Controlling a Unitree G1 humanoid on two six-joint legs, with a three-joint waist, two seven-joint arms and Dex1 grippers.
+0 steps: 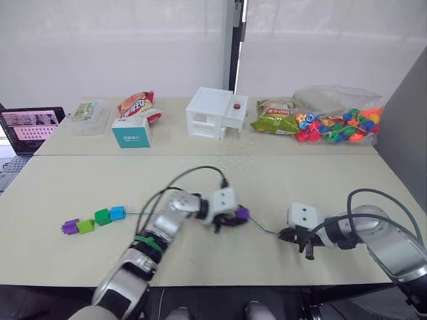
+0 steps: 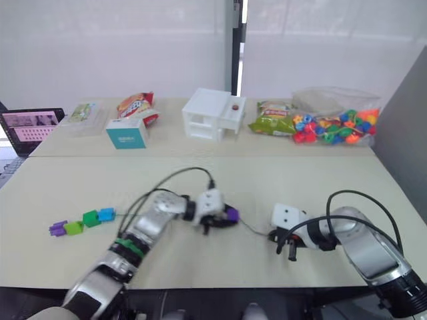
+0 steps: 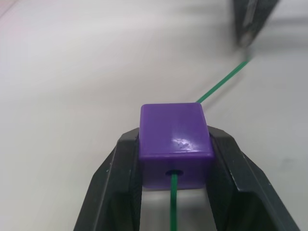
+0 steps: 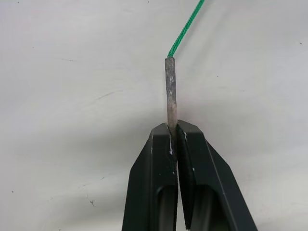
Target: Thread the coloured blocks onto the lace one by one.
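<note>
Five coloured blocks (image 1: 94, 219), four strung, left end effector (image 3: 174, 159) clamping one purple, right end effector (image 4: 172, 134) pinching lace (image 3: 221, 85) tip.

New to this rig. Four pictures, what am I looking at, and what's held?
A two-armed humanoid robot threads cubes onto a lace. Two pictures come from its head cameras, two from its wrists. The left gripper is shut on a purple cube with the green lace already through it. The right gripper pinches the lace's stiff grey tip. Four more cubes lie in a row on the table. At the back: snack bags, a white box, a bag of beads.
</note>
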